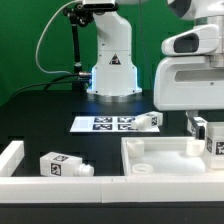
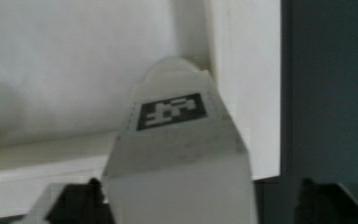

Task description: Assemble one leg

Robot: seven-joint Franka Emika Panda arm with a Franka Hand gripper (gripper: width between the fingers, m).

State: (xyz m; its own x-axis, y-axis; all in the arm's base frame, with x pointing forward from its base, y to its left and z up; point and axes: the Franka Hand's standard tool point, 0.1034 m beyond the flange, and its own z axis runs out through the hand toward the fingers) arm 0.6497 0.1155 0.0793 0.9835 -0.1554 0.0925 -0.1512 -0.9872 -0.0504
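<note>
Right now jaws closing around leg [image 1: 211, 134] at panel [image 1: 150, 160] rim, exterior view's right; table [image 1: 50, 125] w/ open room.

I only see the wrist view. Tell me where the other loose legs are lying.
Observer: One spare leg lies at the marker board's edge on the exterior view's right.
Operator: Give me the next one.
Observer: Another leg lies on its side on the black table, near the front on the exterior view's left.
Operator: Now place my gripper against the panel.
Observer: The gripper, still closing around a leg, hangs at the far corner of the white panel on the exterior view's right.
</note>
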